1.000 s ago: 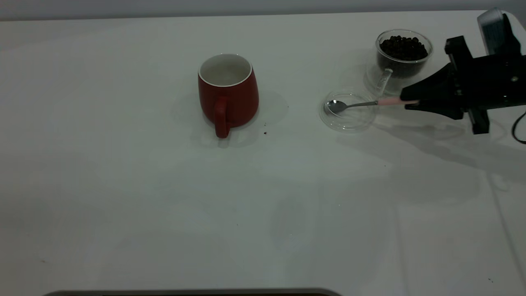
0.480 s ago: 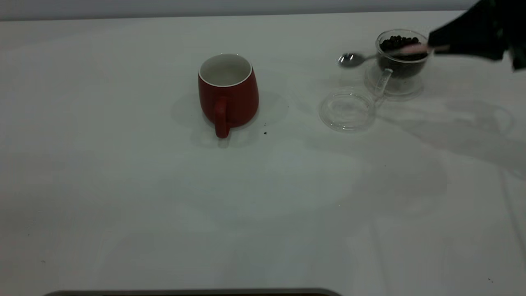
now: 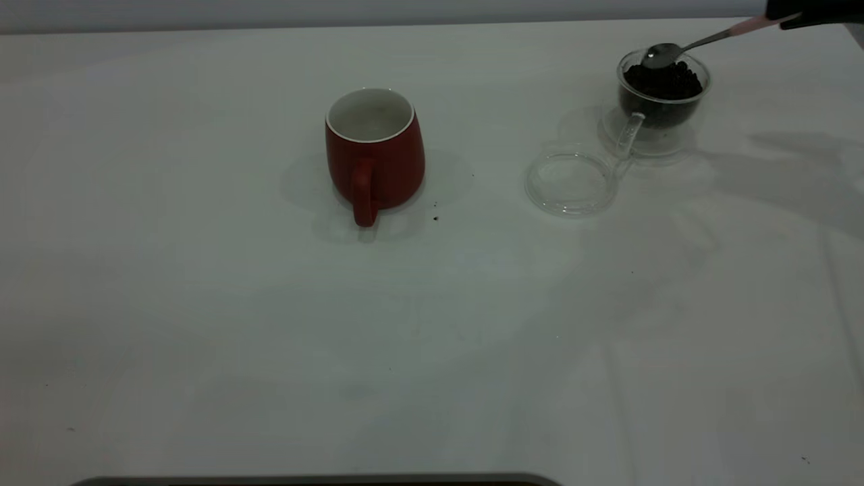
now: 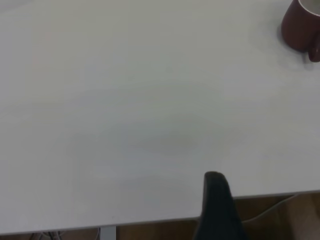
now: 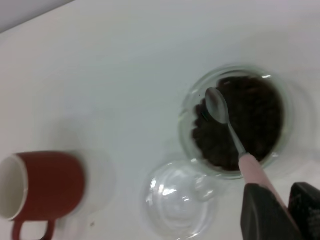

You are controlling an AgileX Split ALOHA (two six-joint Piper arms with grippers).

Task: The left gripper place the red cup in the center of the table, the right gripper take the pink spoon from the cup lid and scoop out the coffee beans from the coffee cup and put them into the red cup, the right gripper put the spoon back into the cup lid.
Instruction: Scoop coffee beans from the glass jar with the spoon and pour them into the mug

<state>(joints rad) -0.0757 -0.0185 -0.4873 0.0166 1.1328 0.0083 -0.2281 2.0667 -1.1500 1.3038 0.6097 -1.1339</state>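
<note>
The red cup [image 3: 374, 152] stands upright near the middle of the table [image 3: 432, 337], handle toward the camera; it also shows in the wrist views [image 4: 300, 27] [image 5: 45, 185]. My right gripper [image 3: 786, 15] [image 5: 285, 202] is shut on the handle of the pink spoon [image 3: 702, 40] [image 5: 235, 140]. The spoon tilts down, its metal bowl just over the coffee beans [image 3: 661, 81] [image 5: 250, 125] in the coffee cup [image 3: 658, 128] [image 5: 186, 117]. The cup lid [image 3: 572, 182] [image 5: 180, 200] lies bare beside the coffee cup. My left gripper [image 4: 216, 200] hangs at the table's edge, far from the red cup.
A few dark specks [image 3: 435, 218] lie on the table by the red cup. A dark strip [image 3: 317, 480] runs along the near edge. The table's edge [image 4: 150, 220] shows in the left wrist view, with the floor beyond it.
The right gripper lifted the pink spoon off the cup lid, carried it up and back, and now tips its bowl over the beans. The lid is left bare; the red cup stayed put.
</note>
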